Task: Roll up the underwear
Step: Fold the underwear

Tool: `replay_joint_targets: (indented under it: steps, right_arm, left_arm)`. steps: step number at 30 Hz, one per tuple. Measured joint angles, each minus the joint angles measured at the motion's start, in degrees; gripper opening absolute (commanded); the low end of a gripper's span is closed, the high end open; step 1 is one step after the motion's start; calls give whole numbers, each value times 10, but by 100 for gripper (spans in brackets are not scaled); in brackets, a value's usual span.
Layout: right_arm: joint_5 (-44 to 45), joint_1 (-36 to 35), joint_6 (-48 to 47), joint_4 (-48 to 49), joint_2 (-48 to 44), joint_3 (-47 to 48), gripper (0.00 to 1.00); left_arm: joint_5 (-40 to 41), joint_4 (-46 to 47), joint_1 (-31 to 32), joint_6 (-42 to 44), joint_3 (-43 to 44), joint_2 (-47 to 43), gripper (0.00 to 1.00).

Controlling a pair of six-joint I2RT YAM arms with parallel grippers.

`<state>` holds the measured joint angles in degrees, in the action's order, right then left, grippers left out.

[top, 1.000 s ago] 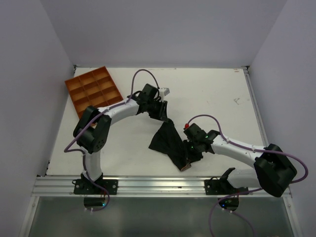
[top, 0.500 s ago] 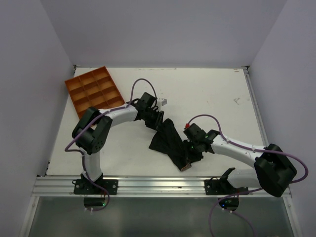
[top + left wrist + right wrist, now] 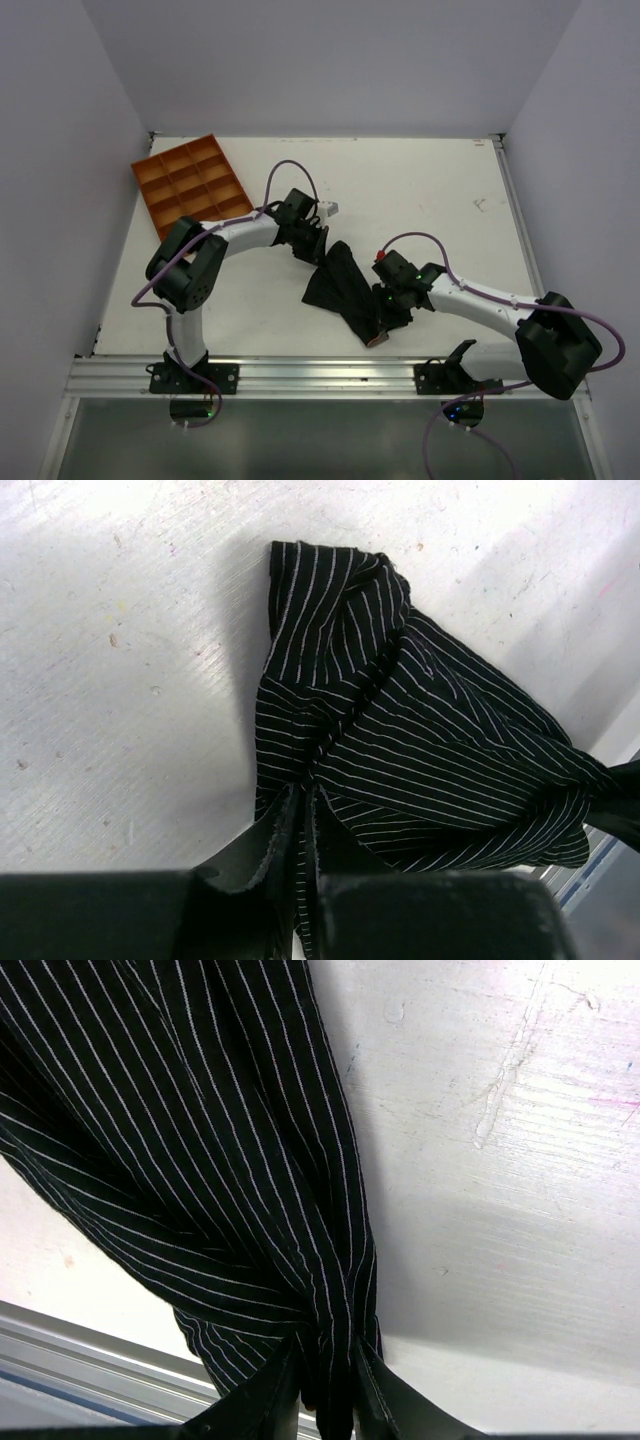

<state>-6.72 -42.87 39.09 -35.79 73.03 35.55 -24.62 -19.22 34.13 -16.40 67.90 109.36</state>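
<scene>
Two robot arms hold black pinstriped underwear (image 3: pixel 340 284) between them, at the middle of a scuffed white table (image 3: pixel 440 190). The left gripper (image 3: pixel 298 865) is pinched tight on the edge of one end, between its two corners. The right gripper (image 3: pixel 328 1388) is clamped the same way on the opposite end, nearer the table's front edge. Gripped at both ends, the thin, soft knit gathers into twisted folds — probably to pull it straight before rolling. Reddish-brown trim shows beside the right gripper. An orange compartment tray (image 3: pixel 190 183) sits well apart, far left.
</scene>
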Motion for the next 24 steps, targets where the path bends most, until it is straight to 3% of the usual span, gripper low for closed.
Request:
replay_joint_targets:
  steps: [1,4,12,17,24]
  right_arm:
    - [0,0,0,-1,0,0,29]
    - [0,0,0,-1,0,0,29]
    - [0,0,0,0,0,0,29]
    - [-1,0,0,0,0,0,29]
    - [-2,0,-1,1,1,0,29]
  left_arm:
    - [2,-2,0,2,0,0,26]
    - [14,-7,0,1,0,-3,44]
    - [107,-62,0,-39,-18,-102,47]
    - [103,-65,0,-78,-108,-179,47]
    - [76,-57,2,-135,-209,-190,49]
